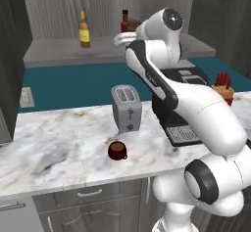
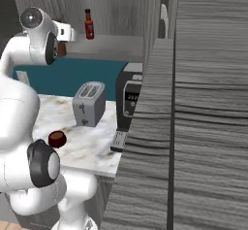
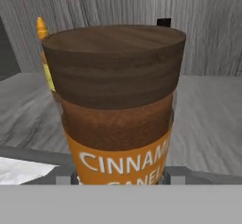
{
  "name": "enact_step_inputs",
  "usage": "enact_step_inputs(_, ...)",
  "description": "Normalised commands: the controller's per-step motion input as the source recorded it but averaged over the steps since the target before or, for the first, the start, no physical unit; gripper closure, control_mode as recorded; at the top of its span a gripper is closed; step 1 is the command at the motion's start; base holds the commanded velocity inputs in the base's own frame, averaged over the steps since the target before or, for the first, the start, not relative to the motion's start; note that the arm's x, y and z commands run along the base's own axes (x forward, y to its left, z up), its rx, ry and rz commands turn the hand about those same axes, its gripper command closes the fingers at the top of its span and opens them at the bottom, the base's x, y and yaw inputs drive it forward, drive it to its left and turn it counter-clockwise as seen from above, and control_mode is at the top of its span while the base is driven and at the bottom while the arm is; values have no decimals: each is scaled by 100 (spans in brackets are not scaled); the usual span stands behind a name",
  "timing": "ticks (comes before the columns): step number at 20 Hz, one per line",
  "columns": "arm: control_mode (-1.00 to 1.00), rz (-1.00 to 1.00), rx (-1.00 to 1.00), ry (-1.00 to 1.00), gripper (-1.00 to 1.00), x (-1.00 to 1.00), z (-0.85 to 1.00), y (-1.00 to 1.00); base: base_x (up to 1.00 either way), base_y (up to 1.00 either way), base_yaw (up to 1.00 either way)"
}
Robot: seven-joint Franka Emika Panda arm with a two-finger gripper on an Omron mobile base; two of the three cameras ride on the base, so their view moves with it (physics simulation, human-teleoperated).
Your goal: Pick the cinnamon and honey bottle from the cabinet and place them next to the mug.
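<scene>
We see the cinnamon (image 3: 116, 105) upright on the cabinet (image 1: 63, 52) ledge, pressed right up against the pincer (image 3: 118, 178); the jar stands between the two fingertips (image 3: 66, 178), which flank its base at either side. Whether they actually clamp the jar we cannot tell. The honey bottle (image 1: 84, 29) stands on the same ledge behind it. The mug (image 1: 117, 150) sits below on the marble counter (image 1: 59, 143), just in front of the toaster (image 1: 126, 107)
</scene>
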Motion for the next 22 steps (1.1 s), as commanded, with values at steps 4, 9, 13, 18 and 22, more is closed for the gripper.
enact_step_inputs(4, -100, 15, 0, -6, 100, -93, -38, -39, 0, 0, 0)
enact_step_inputs(9, -100, 34, 0, 0, 100, -62, -31, -22, 0, 0, 0)
enact_step_inputs(13, -100, 40, 0, 0, 100, -55, -40, -4, 0, 0, 0)
enact_step_inputs(18, -100, 30, -1, 3, 100, -25, -82, -1, 0, 0, 0)
enact_step_inputs(22, -100, 16, -6, 12, 100, 0, -100, 0, 0, 0, 0)
